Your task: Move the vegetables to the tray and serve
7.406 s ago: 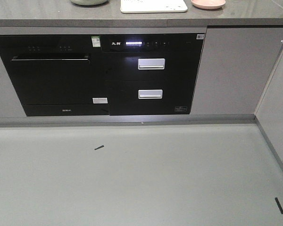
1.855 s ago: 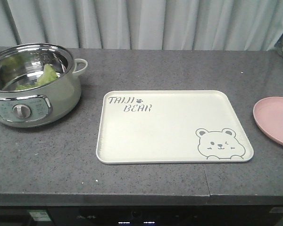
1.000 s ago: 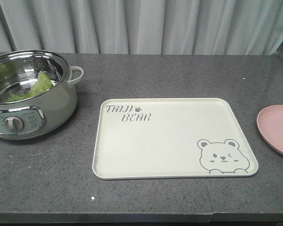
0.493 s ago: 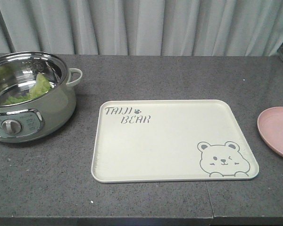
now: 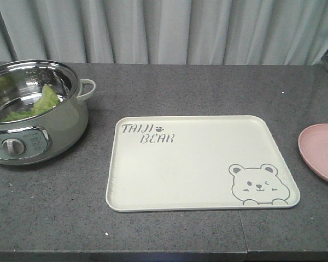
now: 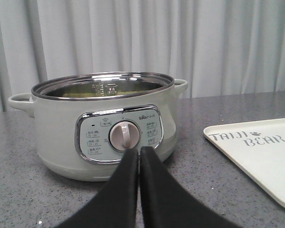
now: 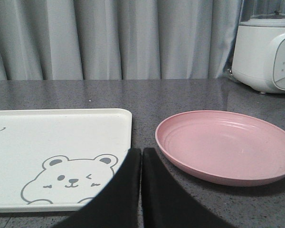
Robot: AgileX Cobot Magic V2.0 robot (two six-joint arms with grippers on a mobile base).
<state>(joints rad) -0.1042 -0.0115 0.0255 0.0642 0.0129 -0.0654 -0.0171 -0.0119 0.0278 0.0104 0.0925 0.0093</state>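
The green lettuce leaves (image 5: pixel 35 105) lie inside a steel-lined pale-green electric pot (image 5: pixel 33 144) at the left of the counter; in the left wrist view only the pot (image 6: pixel 61 142) shows, the leaves hidden by its rim. The cream tray (image 5: pixel 208 164) with bear drawing and "TAIJI BEAR" lettering lies in the middle, bare; it also shows in the left wrist view (image 6: pixel 270 156) and the right wrist view (image 7: pixel 52 137). My left gripper (image 6: pixel 139 153) is shut and empty, low in front of the pot's dial. My right gripper (image 7: pixel 141 152) is shut and empty by the tray's right edge.
A round pink plate (image 5: pixel 322 153) sits right of the tray, also in the right wrist view (image 7: pixel 228 145). A white appliance (image 7: pixel 266 52) stands at the far right back. Grey curtains hang behind the dark stone counter (image 5: pixel 169 87). The counter's front edge is near.
The front view rose from the cabinet front to the counter top, then drew slightly closer. Over the last half second nothing has visibly moved.
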